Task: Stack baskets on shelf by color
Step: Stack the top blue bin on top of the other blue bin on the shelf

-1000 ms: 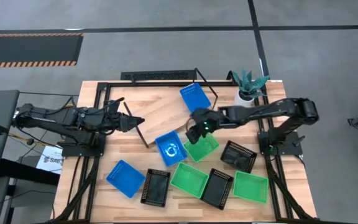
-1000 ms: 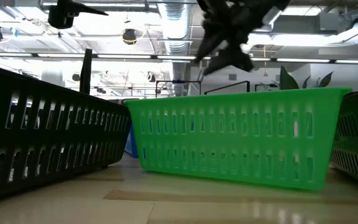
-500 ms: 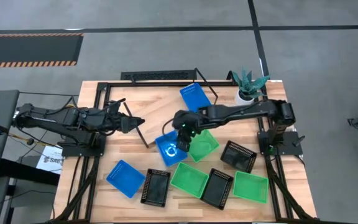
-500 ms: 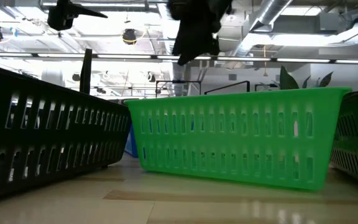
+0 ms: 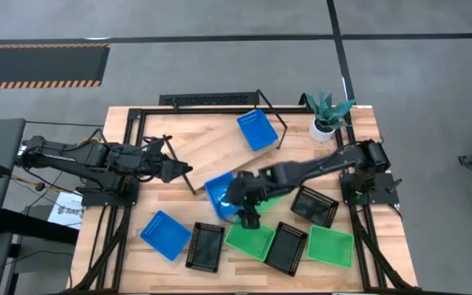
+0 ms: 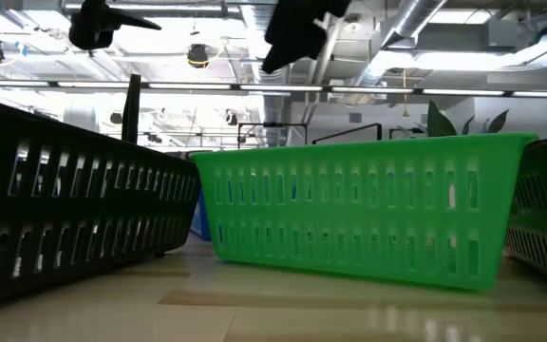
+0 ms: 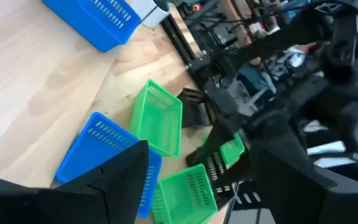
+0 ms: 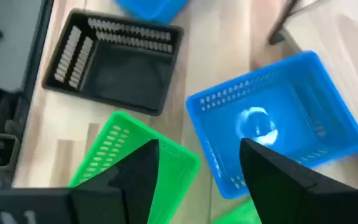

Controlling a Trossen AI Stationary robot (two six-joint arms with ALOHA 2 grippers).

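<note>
Glossy perforated plastic baskets point(image 5: 259, 129) — pale matt wood shelf point(image 5: 215, 144).

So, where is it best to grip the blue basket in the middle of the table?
Probably by one upright perforated wall of the blue basket, from above: it sits open side up, rim exposed. The open right gripper hovers near it; one finger inside, one outside should hold it.

Your wooden table point(image 5: 351, 156) carries the shelf point(image 5: 220, 147), one blue basket point(image 5: 256, 129) on it, eight baskets scattered along the near side, and a potted plant point(image 5: 326, 115).
</note>
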